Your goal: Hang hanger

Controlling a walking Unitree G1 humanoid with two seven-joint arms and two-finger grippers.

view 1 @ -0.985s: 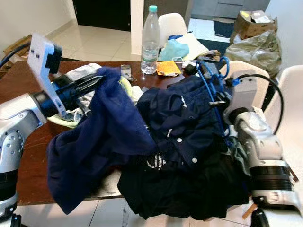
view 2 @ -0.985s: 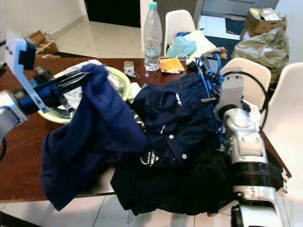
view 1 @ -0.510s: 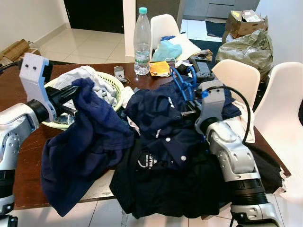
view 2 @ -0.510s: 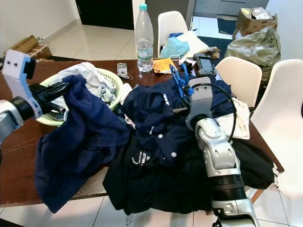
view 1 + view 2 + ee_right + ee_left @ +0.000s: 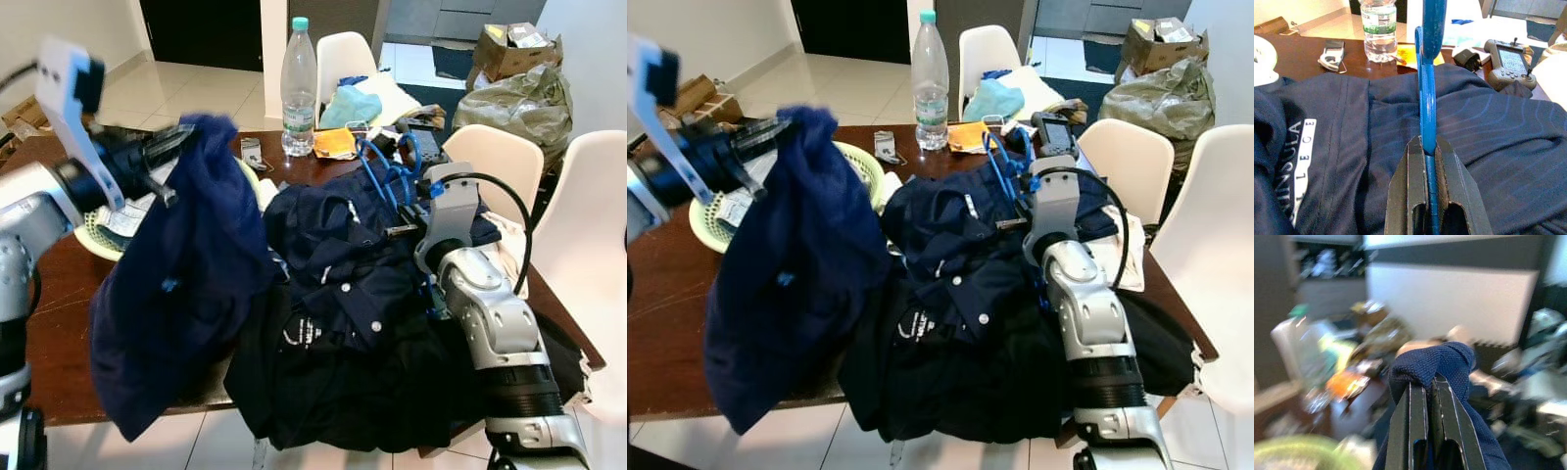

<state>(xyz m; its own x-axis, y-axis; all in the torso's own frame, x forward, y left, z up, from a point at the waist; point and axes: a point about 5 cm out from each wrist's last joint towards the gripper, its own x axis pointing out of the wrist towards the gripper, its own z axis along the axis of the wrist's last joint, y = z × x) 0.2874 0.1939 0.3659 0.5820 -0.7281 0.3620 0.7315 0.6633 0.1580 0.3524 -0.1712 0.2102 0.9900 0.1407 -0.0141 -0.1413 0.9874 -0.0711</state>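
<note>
My left gripper (image 5: 165,149) is shut on a dark blue garment (image 5: 181,284) and holds it up over the left side of the brown table (image 5: 54,323), so the cloth hangs down past the front edge. The left wrist view shows the fingertips (image 5: 1429,382) pinching a fold of the knit fabric (image 5: 1442,360). My right gripper (image 5: 1427,144) is shut on a blue hanger (image 5: 1427,73), held upright over a navy shirt (image 5: 1498,142). From the head, the hanger (image 5: 377,166) stands above the heap of clothes at mid table.
A heap of dark clothes (image 5: 343,343) covers the table's middle and front. A pale green basket (image 5: 93,235) sits behind the lifted garment. A water bottle (image 5: 298,88), an orange packet (image 5: 333,143), a phone (image 5: 1332,49) and a handheld controller (image 5: 1508,61) lie at the back. White chairs (image 5: 495,162) stand to the right.
My left gripper has risen and swung inward, lifting the dark blue garment higher off the table. The right arm with the hanger has barely shifted; the camera moved a little.
</note>
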